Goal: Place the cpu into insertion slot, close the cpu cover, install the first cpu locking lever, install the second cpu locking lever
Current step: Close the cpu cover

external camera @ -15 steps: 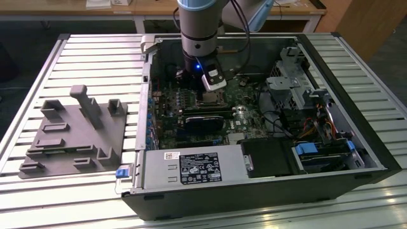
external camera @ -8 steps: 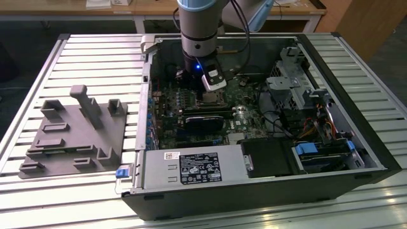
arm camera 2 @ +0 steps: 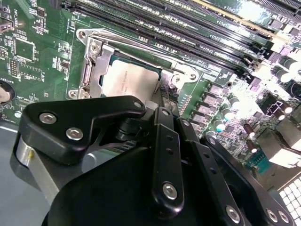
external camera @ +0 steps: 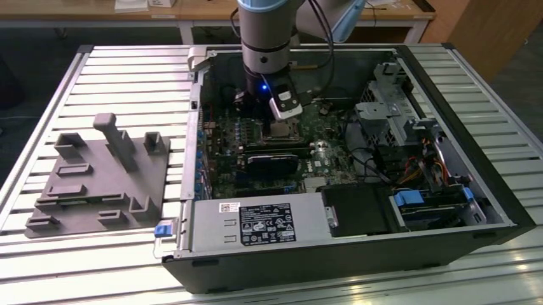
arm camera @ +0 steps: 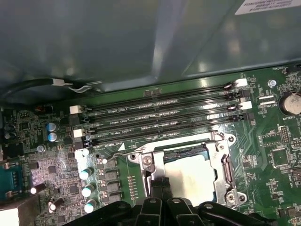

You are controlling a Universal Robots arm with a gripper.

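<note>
Just beside the hand (arm camera: 160, 187), cpu (arm camera: 195, 176) flat inside cpu cover (arm camera: 225, 165)

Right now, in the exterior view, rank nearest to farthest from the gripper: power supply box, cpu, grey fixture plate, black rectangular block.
1. cpu, right at the gripper, on the green board.
2. black rectangular block, next toward the camera.
3. power supply box, along the case's near wall.
4. grey fixture plate, outside the case, on the exterior view's left.

On the circuit board (arm camera: 273, 155), the cpu (arm camera: 195, 176) lies within the cpu cover (arm camera: 225, 165), beside the long slots (arm camera: 160, 115).
</note>
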